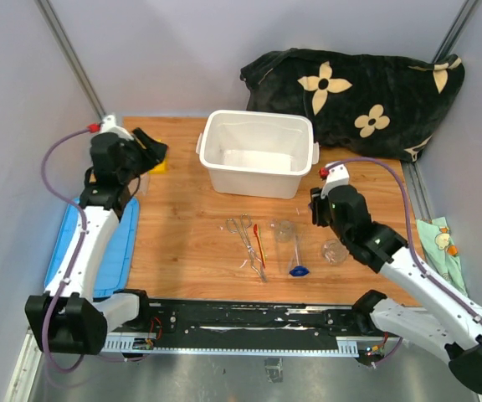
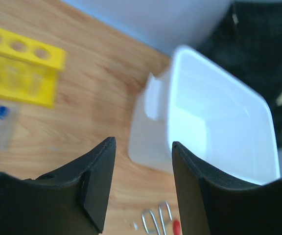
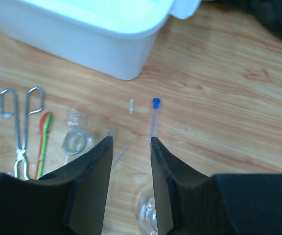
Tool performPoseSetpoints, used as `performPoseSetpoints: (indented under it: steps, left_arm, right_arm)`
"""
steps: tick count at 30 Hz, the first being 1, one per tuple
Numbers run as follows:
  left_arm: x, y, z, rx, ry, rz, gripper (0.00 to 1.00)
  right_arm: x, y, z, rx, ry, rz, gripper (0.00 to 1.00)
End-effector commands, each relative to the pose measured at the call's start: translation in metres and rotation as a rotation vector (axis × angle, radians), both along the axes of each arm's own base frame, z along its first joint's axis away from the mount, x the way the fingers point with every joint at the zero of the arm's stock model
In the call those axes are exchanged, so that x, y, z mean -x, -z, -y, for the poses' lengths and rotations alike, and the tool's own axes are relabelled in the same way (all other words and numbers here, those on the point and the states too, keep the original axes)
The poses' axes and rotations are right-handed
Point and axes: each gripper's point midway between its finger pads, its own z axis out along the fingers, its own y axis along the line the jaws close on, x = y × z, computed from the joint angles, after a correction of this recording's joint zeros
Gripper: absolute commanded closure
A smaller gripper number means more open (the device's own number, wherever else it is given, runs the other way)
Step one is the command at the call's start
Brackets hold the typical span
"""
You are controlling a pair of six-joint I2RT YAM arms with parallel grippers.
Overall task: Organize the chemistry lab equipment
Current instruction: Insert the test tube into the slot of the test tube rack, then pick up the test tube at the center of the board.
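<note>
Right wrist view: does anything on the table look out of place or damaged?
Yes. A blue-capped tube lies flat on the wooden table, loose, not in the yellow rack. A small white scrap lies just left of it; whether it is broken glass cannot be told. No spill shows.

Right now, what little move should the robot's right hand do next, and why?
Probably the right gripper should ease forward and down onto the blue-capped tube. Its jaws are open and empty, and the tube lies flat on the table just ahead of them.
</note>
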Motion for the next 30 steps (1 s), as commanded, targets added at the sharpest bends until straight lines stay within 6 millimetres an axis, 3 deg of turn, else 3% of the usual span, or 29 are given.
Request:
performPoseSetpoints:
  steps: [1,4,7,16,30]
  left_arm:
    - [0.032,0.043,0.092,0.003,0.330,-0.154,0.46]
    - [0.056,0.056,0.132,-0.002,0.464,-0.189,0.46]
    - [0.078,0.063,0.155,-0.018,0.539,-0.193,0.45]
    - [0.114,0.061,0.162,0.002,0.613,-0.156,0.43]
    - [0.120,0.076,0.169,0.017,0.661,-0.190,0.43]
  right_arm:
    - [-0.012,0.015,0.026,0.015,0.092,-0.161,0.62]
    - [-0.021,0.031,0.029,0.022,0.122,-0.240,0.61]
    - [-0.027,0.049,0.028,0.040,0.141,-0.303,0.62]
    - [-0.043,0.101,0.037,-0.044,0.196,-0.438,0.63]
    - [-0.054,0.153,0.041,-0.005,0.204,-0.572,0.71]
